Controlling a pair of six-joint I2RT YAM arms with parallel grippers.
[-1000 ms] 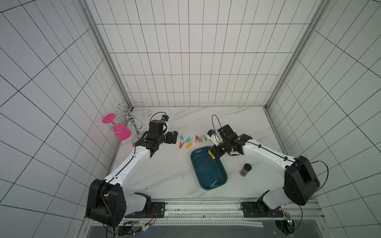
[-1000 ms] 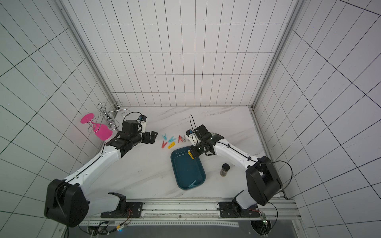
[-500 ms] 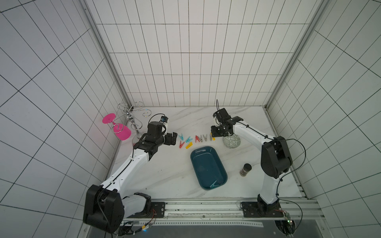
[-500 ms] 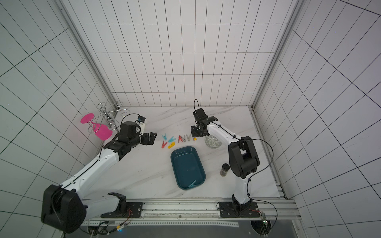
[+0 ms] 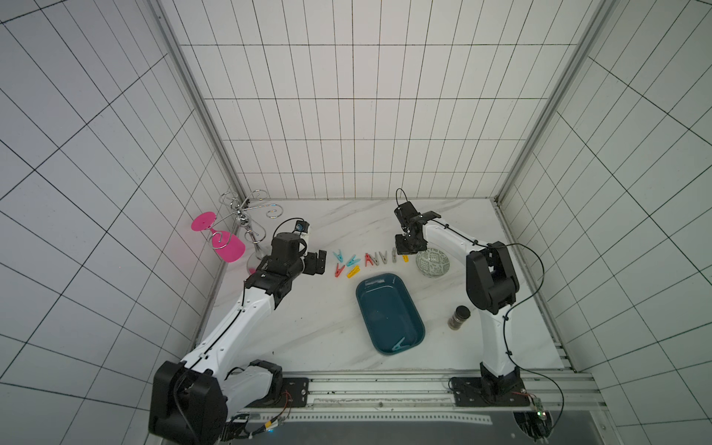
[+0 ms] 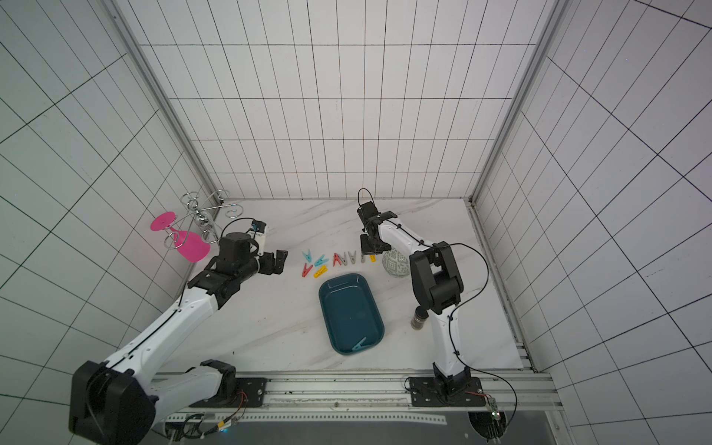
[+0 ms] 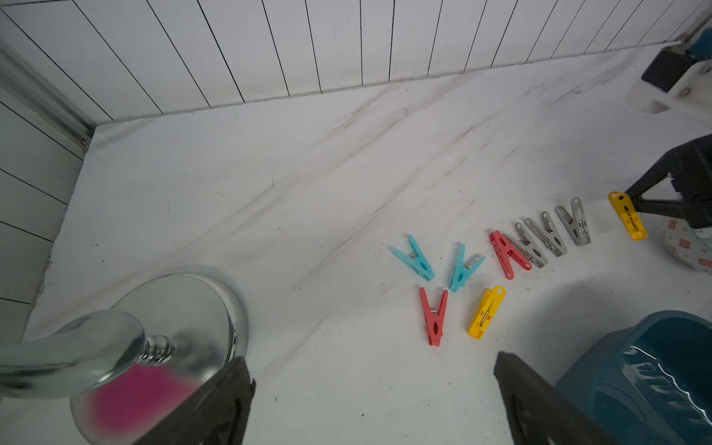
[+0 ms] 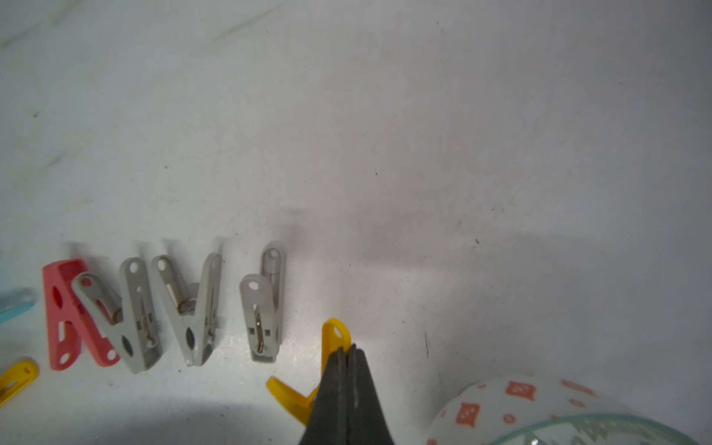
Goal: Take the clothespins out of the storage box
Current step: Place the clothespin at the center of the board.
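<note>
Beside the patterned bowl [image 8: 520, 397], the right end effector [image 8: 348, 352] is clamping a yellow clothespin [image 8: 335, 331] low over the desk [image 8: 385, 115]. A careless release is risking it skidding into the grey clothespins [image 8: 262, 308]. The left end effector [image 7: 373, 360] is hanging wide apart, and one blue clothespin [image 5: 399, 344] is lying in the storage box [image 5: 385, 308].

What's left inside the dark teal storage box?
One light blue plastic clothespin lies at the end of the dark teal rectangular plastic storage box nearest the arm bases. The rest of its floor shows bare in both top views; nothing covers any part.
</note>
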